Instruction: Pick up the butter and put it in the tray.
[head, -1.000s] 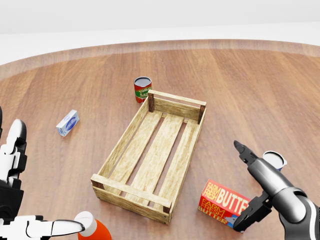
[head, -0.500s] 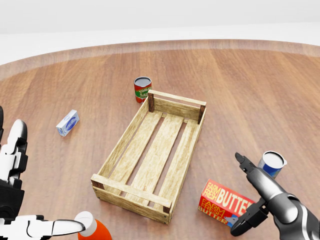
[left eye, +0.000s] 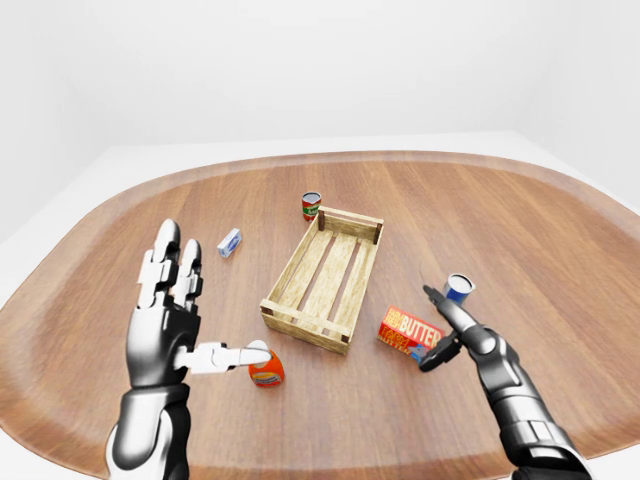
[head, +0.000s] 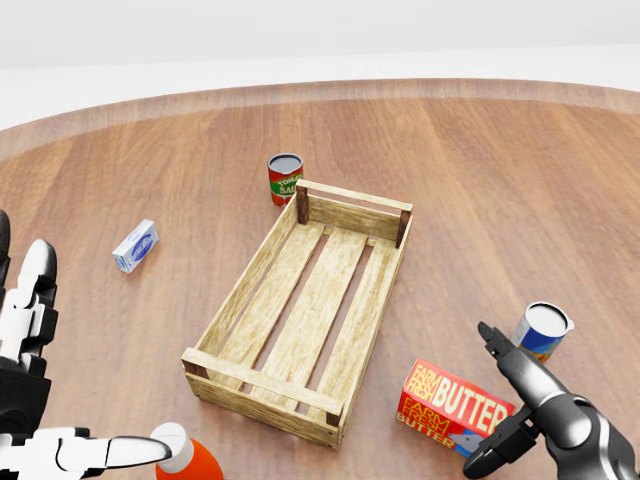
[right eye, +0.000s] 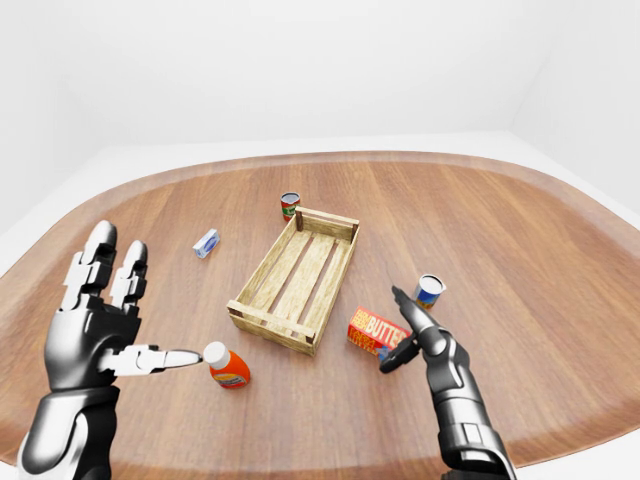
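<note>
The butter (head: 448, 405) is a red and orange box lying flat on the wooden table, just right of the wooden tray's (head: 247, 281) near corner in the head view. The slatted tray has nothing in it. My right hand (head: 495, 400) is open at the butter's right end, thumb low by its corner, a finger stretched above it, not closed round it. My left hand (left eye: 172, 310) is open and raised at the left, fingers spread, holding nothing.
An orange bottle with a white cap (head: 185, 455) stands by my left thumb. A blue and white can (head: 543, 330) stands right of the butter. A red tomato can (head: 285, 179) stands beyond the tray. A small blue and white box (head: 135, 245) lies at the left.
My right hand has drawn down and right in the head view, uncovering the blue and white can. The butter, the tray and my left hand have stayed put.
</note>
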